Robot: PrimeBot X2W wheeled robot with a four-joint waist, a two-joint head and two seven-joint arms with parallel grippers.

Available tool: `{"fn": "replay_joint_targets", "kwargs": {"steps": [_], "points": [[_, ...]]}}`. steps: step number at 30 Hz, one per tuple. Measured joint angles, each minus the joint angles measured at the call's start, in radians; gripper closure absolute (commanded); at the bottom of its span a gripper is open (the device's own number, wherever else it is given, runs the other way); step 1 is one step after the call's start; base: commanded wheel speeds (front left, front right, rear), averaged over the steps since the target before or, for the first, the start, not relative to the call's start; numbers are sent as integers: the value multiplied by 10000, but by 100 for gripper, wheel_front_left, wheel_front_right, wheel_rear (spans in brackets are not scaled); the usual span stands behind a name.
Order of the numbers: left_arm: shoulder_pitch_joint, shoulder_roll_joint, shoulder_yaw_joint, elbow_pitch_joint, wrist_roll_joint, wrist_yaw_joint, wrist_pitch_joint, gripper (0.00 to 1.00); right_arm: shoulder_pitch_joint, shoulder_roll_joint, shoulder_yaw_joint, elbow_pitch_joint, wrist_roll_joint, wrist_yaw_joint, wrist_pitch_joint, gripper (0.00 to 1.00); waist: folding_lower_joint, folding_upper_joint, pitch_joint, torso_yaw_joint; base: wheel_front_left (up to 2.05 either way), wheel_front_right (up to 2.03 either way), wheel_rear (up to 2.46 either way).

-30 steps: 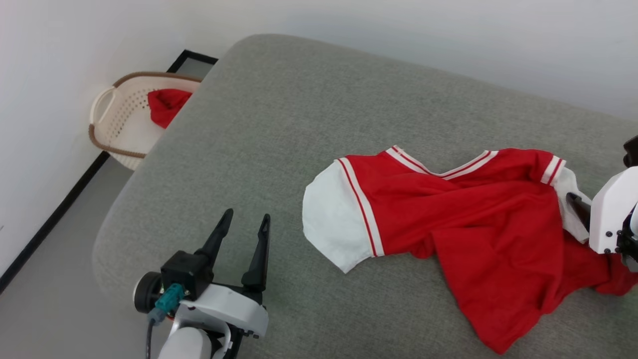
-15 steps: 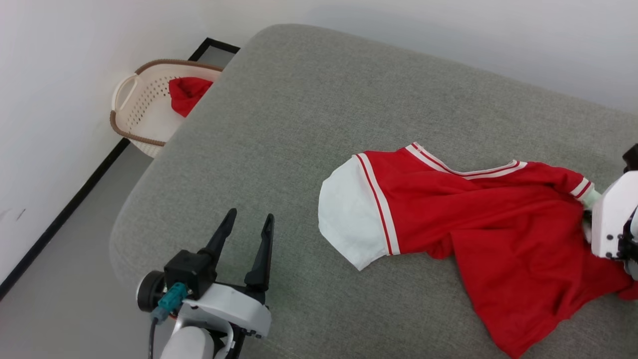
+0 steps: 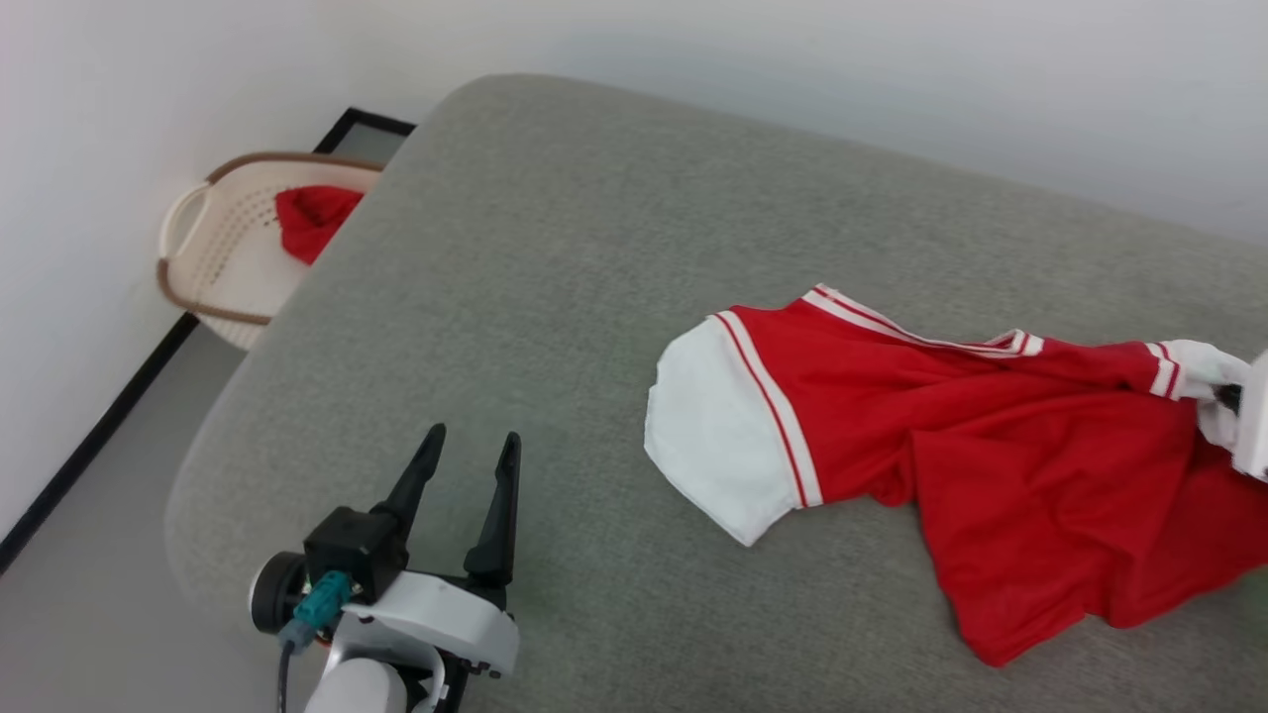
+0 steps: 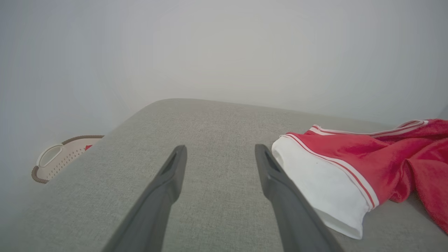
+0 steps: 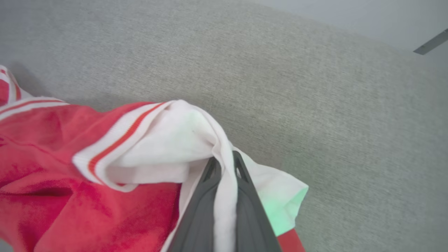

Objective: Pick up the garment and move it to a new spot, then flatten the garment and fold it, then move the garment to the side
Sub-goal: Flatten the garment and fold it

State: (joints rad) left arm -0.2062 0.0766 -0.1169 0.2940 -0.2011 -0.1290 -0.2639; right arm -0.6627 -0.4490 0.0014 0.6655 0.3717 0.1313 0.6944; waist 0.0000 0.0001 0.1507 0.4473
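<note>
The garment (image 3: 991, 446), a red jersey T-shirt with white sleeves and striped trim, lies crumpled on the grey cushion (image 3: 594, 248); its print is hidden. In the right wrist view my right gripper (image 5: 225, 164) is shut on the white sleeve (image 5: 164, 143), a fold of white cloth pinched between the dark fingers. The head view has that gripper (image 3: 1231, 398) at the right edge, mostly cut off. My left gripper (image 3: 466, 460) stands open at the lower left, apart from the garment (image 4: 350, 164). The left wrist view has its fingers (image 4: 168, 182) spread over bare cushion.
A cream laundry basket (image 3: 213, 238) holding a plain red cloth bundle (image 3: 312, 220) stands on the floor beyond the cushion's far left corner, against the white wall. The cushion's left and front edges drop to grey floor.
My right gripper has closed on the white sleeve and drawn it rightward, stretching the collar line. The head camera has shifted. The left gripper keeps its open pose.
</note>
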Motion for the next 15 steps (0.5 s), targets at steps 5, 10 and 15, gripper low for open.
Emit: {"fn": "replay_joint_targets", "kwargs": {"steps": [5, 10, 15], "points": [[34, 40, 79, -8, 15, -2, 0, 0, 716, -209, -462, -594, 77, 0, 725, 100, 0, 0, -152, -353, 0, 0, 0], [90, 86, 151, -2, 35, 0, 0, 0, 1909, -253, -1007, -1691, 316, 0, 1404, 100, 0, 0, -300, -691, 0, 0, 0], [118, 117, 138, 6, 36, 0, 0, 0, 3222, 19, -1831, -2865, 347, 0, 1862, 100, 0, 0, -424, -994, 0, 0, 0]]}}
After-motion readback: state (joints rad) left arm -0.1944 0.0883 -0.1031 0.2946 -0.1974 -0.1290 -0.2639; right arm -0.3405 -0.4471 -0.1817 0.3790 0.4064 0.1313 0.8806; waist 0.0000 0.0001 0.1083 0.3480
